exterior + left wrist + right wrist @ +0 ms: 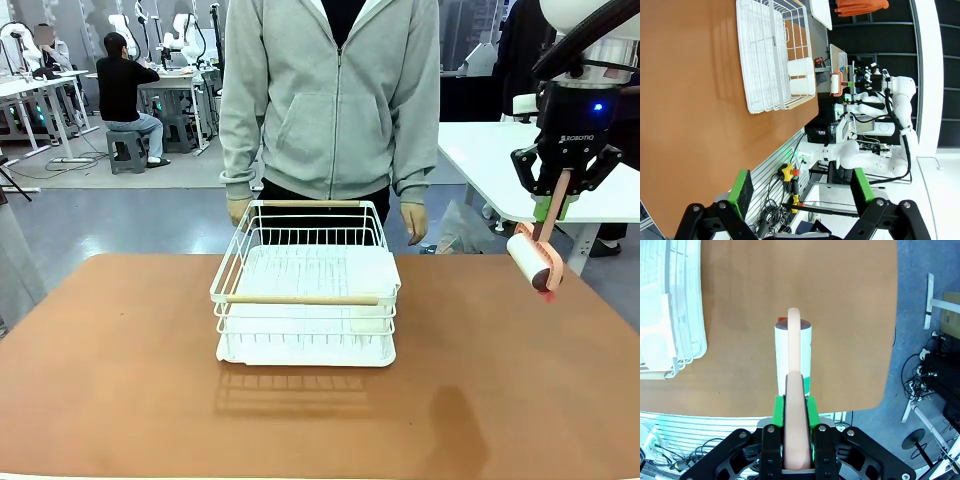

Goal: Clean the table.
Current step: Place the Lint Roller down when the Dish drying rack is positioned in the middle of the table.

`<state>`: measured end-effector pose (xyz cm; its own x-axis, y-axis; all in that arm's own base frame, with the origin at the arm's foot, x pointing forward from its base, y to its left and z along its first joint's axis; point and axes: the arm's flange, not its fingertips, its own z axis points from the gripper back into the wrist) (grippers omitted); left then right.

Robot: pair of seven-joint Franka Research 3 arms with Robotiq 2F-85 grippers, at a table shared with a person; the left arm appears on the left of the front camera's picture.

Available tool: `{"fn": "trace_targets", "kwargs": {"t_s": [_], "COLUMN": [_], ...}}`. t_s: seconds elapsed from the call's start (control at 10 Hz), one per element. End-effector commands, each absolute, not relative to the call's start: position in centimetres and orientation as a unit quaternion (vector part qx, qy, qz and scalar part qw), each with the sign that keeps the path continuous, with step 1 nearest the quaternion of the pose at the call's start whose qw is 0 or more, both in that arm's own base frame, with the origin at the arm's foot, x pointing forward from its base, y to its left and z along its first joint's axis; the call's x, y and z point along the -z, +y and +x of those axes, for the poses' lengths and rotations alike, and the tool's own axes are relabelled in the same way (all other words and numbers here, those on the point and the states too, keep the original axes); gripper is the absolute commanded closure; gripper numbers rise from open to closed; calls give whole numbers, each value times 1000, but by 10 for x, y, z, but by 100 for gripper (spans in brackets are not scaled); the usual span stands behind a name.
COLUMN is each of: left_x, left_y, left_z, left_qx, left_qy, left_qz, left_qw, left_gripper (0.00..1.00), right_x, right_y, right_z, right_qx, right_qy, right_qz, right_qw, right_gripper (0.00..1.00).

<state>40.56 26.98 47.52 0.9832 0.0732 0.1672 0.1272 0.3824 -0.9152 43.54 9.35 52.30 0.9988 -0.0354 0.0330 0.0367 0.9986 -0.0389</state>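
My right tool [556,200] clamps the pink-handled white lint roller [533,262] above the reddish-brown worktop [120,380], poised for rolling; left tool [802,189] gapes wide.

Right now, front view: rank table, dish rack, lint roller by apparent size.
1. table, spans nearly the full width.
2. dish rack, centred on it.
3. lint roller, hanging from the right claw, shut on its handle. It is held above the table, so its nearness is unsure, but the gap is plain.
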Motion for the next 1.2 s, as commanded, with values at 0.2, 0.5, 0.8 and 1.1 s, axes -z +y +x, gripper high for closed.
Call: {"fn": "trace_targets", "kwargs": {"t_s": [0.2, 0.5, 0.8, 1.1], "left_x": [-476, -476, -476, -476], "left_y": [270, 270, 270, 270], "left_z": [403, 403, 403, 403], "left_qx": [17, 17, 17, 17], "left_qy": [-91, -91, -91, -91], "left_qz": [-556, -556, -556, -556], "left_qw": [826, 826, 826, 826], "left_gripper": [0, 0, 0, 0], "right_x": [-525, -522, -520, -492], "right_y": [97, 95, 79, 79], "right_z": [435, 452, 487, 505], "right_qx": [32, 123, 484, 632], "right_qy": [-14, -36, -15, -57], "right_qz": [-25, 0, 77, 125], "right_qw": [999, 992, 872, 763], "right_gripper": [79, 79, 79, 79]}}
